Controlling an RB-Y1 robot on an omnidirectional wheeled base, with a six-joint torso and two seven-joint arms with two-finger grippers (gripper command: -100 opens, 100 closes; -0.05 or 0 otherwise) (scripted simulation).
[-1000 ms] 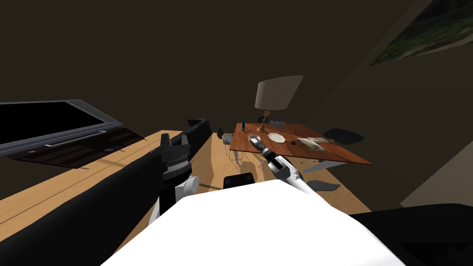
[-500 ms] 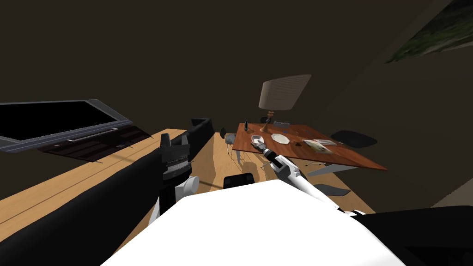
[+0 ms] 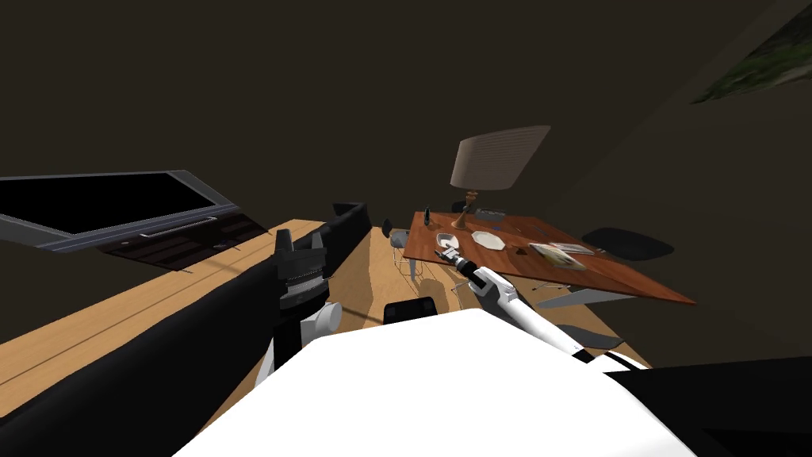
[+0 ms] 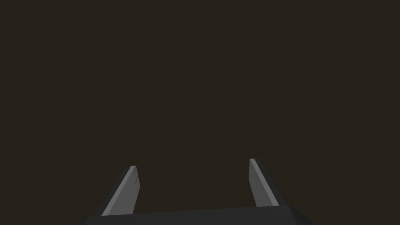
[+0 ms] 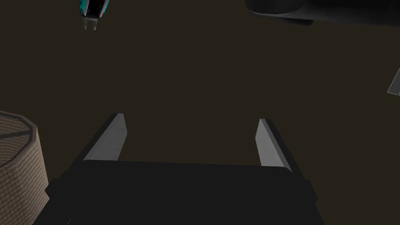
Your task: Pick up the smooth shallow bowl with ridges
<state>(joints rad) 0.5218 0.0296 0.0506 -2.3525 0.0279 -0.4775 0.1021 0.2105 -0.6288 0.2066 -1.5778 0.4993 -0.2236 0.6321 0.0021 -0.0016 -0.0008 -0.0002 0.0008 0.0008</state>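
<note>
On the red-brown table (image 3: 603,274) a small white bowl (image 3: 447,240) sits near the corner closest to me. A flat, eight-sided white dish (image 3: 488,240) lies just to its right. My right arm reaches out to that corner. Its gripper (image 3: 442,254) is open, just short of the small bowl and slightly above the tabletop. In the right wrist view the open right gripper (image 5: 191,117) has nothing between its fingers and faces a dark wall. My left gripper (image 4: 192,166) is open too, also empty.
A lamp with a beige shade (image 3: 498,157) (image 5: 15,168), a dark bottle (image 3: 427,215) and magazines (image 3: 561,254) share the table. Dark chairs (image 3: 626,242) stand around it. A long black sofa (image 3: 158,349) runs along my left, with a television (image 3: 103,202) beyond it.
My head view has swung, so the table and television have slid rightward in the picture. The right arm stays stretched toward the table's near corner with its fingers open.
</note>
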